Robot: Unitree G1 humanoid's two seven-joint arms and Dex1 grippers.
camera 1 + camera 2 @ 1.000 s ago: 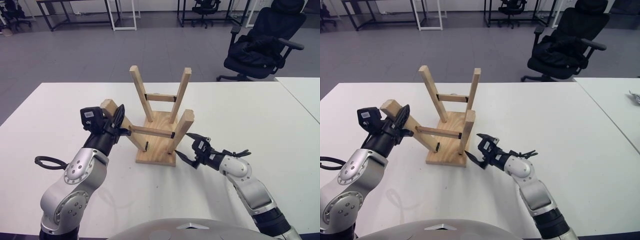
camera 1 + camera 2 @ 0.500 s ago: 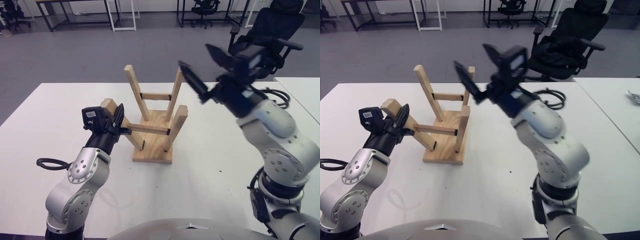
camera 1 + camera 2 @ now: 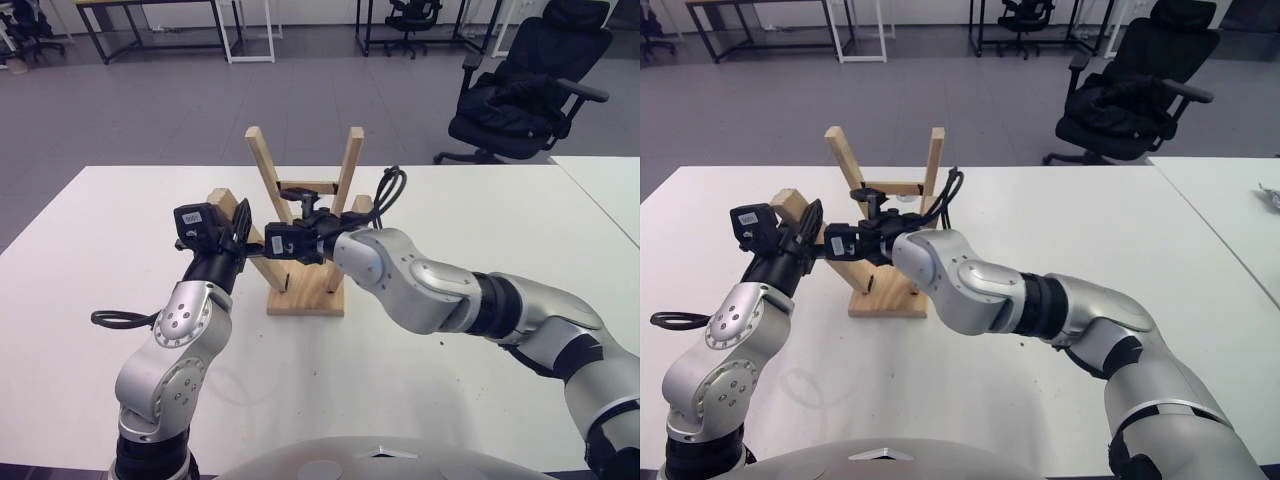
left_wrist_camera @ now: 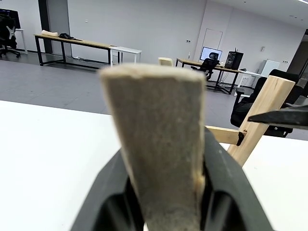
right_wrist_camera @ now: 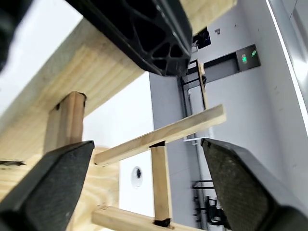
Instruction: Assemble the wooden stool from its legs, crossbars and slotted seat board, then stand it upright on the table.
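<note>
The wooden stool stands upside down on its seat board (image 3: 312, 296), legs pointing up, with a crossbar (image 3: 308, 187) joining the two far legs. My left gripper (image 3: 237, 232) is shut on the near-left leg (image 4: 154, 144), which leans outward; black fingers (image 4: 113, 192) press on both of its sides. My right arm crosses over from the right. Its gripper (image 3: 283, 243) is open right beside the left gripper, at the near crossbar (image 5: 163, 134), which runs behind one of the spread fingers (image 5: 48, 187). That arm hides most of the near-right leg.
The white table (image 3: 500, 230) has free surface to the right and front of the stool. A second table's corner (image 3: 605, 185) lies at far right. Beyond the table's far edge are a black office chair (image 3: 520, 90) and desks on grey floor.
My right arm rose from the seat's right corner, swung high, then came down across to the near crossbar beside the left gripper. The stool shifted slightly left. The left gripper kept its hold.
</note>
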